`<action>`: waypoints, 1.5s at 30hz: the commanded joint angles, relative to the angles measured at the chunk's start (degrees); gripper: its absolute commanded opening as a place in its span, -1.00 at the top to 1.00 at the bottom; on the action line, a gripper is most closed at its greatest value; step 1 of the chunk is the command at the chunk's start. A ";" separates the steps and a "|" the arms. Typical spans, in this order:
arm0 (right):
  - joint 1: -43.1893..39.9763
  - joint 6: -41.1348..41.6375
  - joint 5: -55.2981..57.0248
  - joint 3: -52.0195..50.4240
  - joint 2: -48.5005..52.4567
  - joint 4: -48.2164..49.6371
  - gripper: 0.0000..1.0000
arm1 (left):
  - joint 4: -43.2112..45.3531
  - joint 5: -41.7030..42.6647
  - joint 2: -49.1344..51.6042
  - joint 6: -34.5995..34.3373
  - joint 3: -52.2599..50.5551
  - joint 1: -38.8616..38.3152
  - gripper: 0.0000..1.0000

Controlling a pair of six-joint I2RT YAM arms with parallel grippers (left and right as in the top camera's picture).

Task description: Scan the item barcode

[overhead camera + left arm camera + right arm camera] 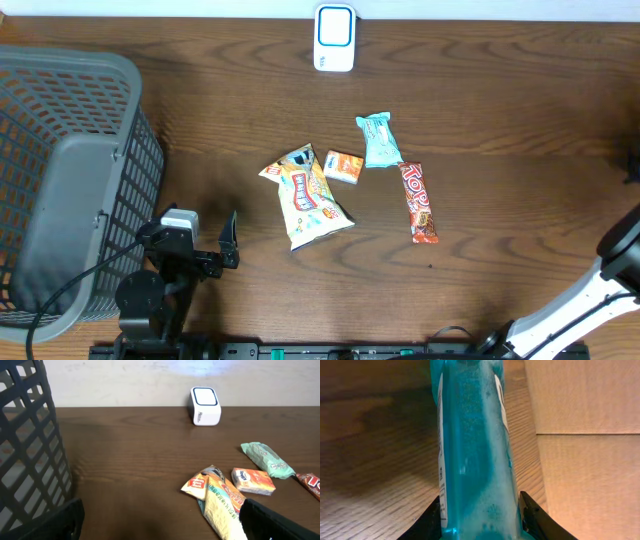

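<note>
The left pincer (pixel 200 250) gapes wide while the right pincer (pixel 480 521) clamps a teal item (pixel 475 435), whose label, if turned away from the white scanner (pixel 333 38), could go unread.

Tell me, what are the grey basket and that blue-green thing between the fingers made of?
Grey basket: moulded plastic by the look, matt, with an open lattice wall.
Blue-green item between the right fingers: probably translucent plastic, frosted with glossy patches, light showing through; bottle or packet, I cannot tell.
</note>
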 commanded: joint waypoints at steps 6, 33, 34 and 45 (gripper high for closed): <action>0.04 13.42 -5.27 0.00 -0.96 0.83 -0.76 | 0.02 -0.37 -0.09 0.79 -0.15 0.15 -0.98; 46.34 49.94 -42.23 -0.11 -21.11 -37.66 -0.99 | 0.02 -0.37 -0.09 0.79 -0.15 0.15 -0.99; 47.98 49.99 -38.34 -0.11 -20.44 -39.06 -0.97 | 0.00 -0.37 -0.09 0.79 -0.15 0.15 -0.98; 64.17 59.95 -9.35 -0.68 -8.02 -50.42 -0.63 | 0.02 -0.37 -0.09 0.79 -0.15 0.15 -0.98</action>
